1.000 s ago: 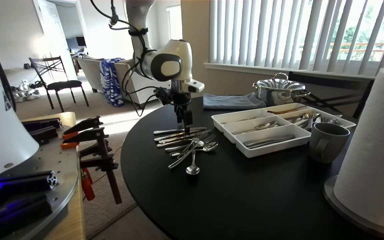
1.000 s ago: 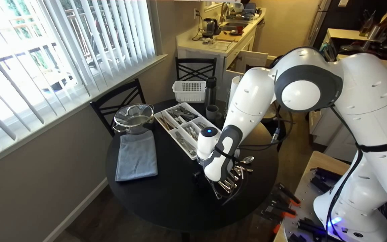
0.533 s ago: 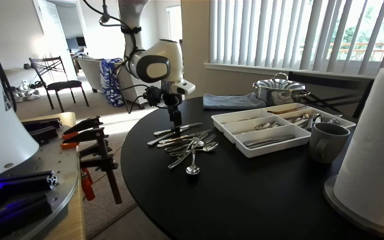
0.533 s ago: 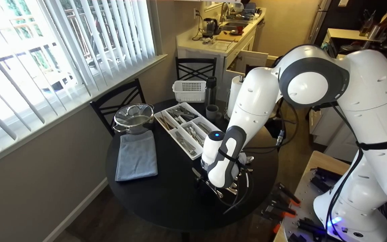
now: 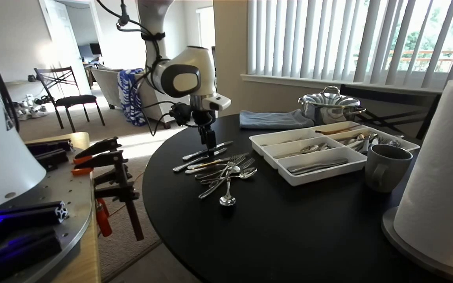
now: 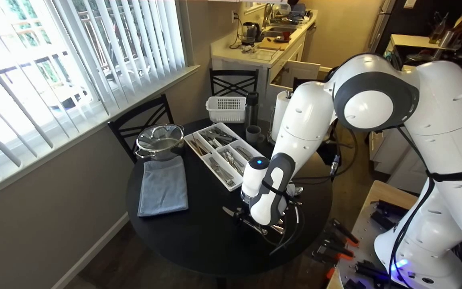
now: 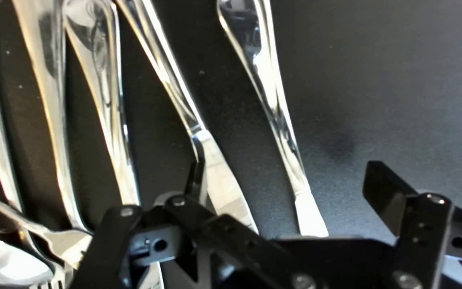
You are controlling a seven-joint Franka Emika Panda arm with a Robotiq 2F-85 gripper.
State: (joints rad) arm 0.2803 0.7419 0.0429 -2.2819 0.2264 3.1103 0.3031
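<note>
Gripper (image 7: 286, 176) stands with jaws spread wide, holding nothing; the spread presumably gives clearance around the knife (image 7: 281, 120) lying on the table (image 5: 273, 236) between them. A second knife (image 7: 217, 168) lies just beside one jaw, contact undetermined. Further out, forks (image 5: 231, 160) and spoons (image 5: 227, 201) overlap near a tray (image 5: 323, 175), whose dividers (image 5: 309, 158) apparently keep cutlery (image 5: 321, 165) sorted by kind.

Narrow gap between two knives (image 7: 279, 108)

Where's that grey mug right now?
In an exterior view, the grey mug stands upright on the black table, toward the picture's right, between the white cutlery tray and the paper towel roll.
</note>
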